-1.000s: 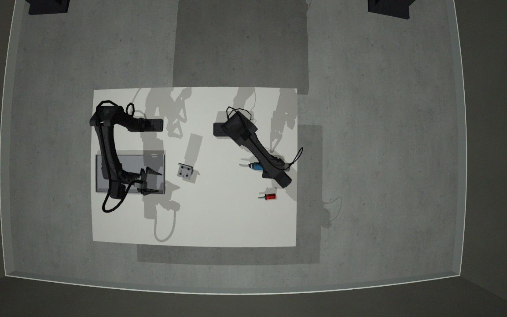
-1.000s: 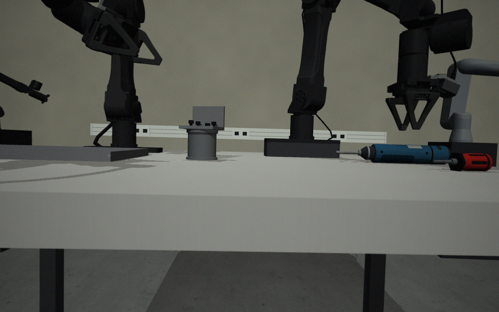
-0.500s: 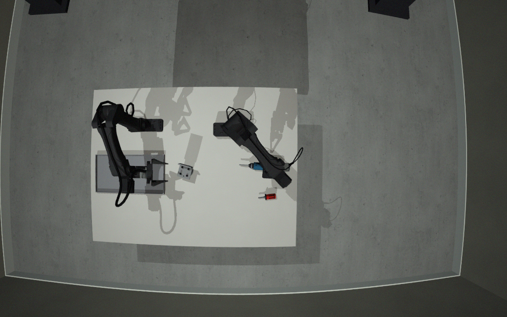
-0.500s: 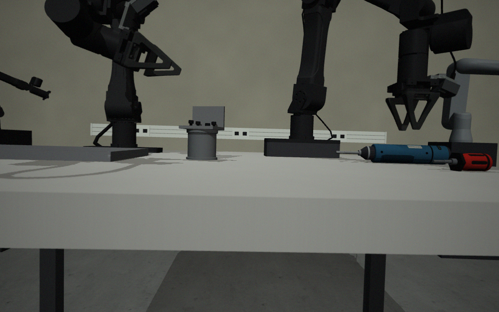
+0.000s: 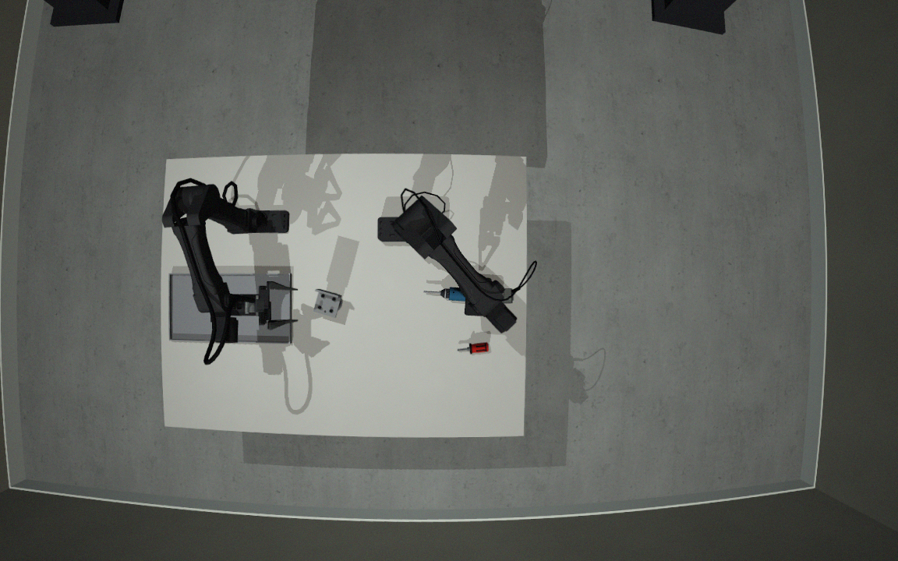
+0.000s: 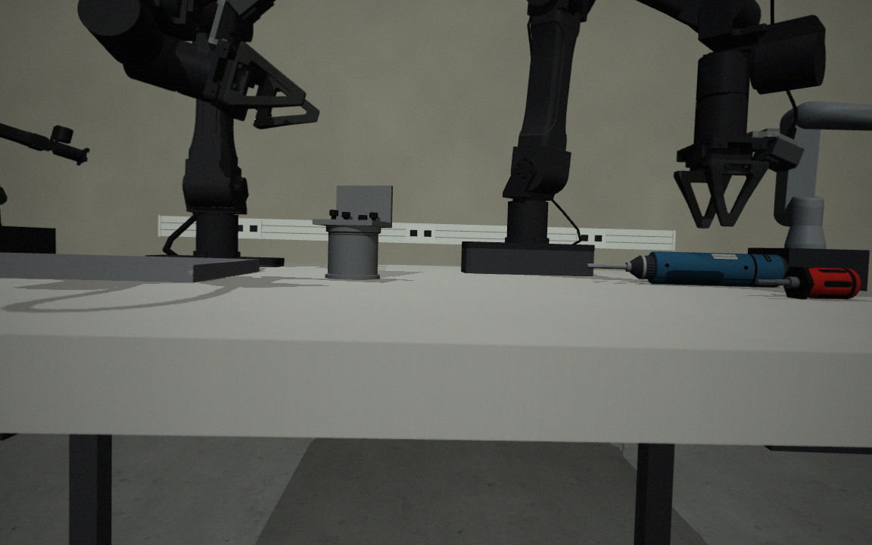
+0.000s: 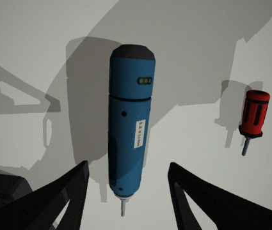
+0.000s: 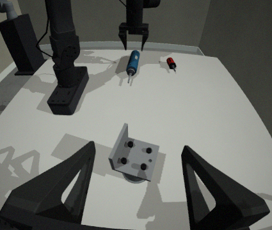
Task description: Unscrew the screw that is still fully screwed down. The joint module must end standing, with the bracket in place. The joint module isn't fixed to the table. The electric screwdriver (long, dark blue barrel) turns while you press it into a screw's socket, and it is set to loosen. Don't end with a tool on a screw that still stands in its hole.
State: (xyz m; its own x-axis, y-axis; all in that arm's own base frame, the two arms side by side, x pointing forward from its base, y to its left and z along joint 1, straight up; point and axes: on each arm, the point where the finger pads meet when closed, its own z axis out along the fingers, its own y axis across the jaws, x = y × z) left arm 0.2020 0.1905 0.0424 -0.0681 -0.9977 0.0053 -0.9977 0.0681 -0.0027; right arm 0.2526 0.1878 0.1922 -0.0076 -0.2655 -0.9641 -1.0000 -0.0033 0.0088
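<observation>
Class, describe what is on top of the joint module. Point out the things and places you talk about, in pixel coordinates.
On the joint module [image 6: 352, 253] [image 8: 135, 179] sits a bracket [image 6: 365, 203] [image 8: 137, 157] with an upright plate and four dark screw heads. The bracket covers the module's top face and, presumably, the screws' shafts.
</observation>
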